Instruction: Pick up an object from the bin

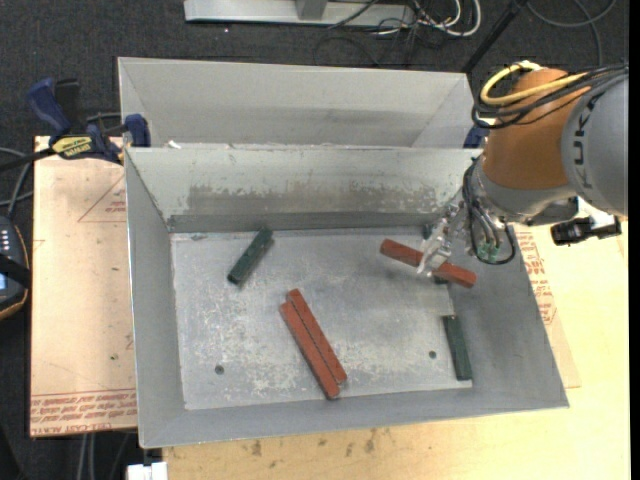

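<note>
Bin floor point(380, 318), left to right: dark green block point(250, 256) lies slanted toward the back-left corner. Two long red bars point(313, 343) lie touching side by side, mid-floor toward the front edge. Near the back-right corner the gripper point(437, 256) has its fingers pinched across the middle of a long red bar point(400, 253), with both ends sticking out. A second green block point(457, 348) lies by the right edge, nearer the front.

Likely risks: the narrow mid-grip may let the bar pivot or slip out on the lift. The sloped right wall is close and could catch the bar's outer end or the wrist.

The floor is scuffed grey metal, flat, with sloped walls around it. Dark carpet point(60, 28), cables point(440, 8) and a metal stand base point(300, 8) sit behind the bin.
</note>
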`<state>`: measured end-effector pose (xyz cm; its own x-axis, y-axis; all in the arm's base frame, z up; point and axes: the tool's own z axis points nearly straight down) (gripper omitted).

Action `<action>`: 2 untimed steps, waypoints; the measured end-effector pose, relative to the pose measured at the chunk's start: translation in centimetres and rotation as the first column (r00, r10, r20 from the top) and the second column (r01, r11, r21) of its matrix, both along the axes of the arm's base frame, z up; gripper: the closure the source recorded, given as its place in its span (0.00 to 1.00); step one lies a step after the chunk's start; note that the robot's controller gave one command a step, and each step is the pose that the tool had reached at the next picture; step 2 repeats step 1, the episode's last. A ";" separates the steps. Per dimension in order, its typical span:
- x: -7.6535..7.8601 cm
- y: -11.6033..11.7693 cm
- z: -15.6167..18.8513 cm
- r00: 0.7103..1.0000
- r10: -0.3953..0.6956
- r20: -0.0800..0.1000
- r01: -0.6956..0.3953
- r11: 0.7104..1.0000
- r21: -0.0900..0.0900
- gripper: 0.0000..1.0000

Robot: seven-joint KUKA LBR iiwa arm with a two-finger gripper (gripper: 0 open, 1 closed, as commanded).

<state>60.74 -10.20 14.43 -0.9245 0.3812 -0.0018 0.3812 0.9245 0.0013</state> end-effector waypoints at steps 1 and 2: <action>0.0 0.0 1.3 1.000 0.000 0.002 0.000 1.000 0.000 1.00; 0.0 0.0 1.3 1.000 0.000 0.002 0.000 1.000 0.000 1.00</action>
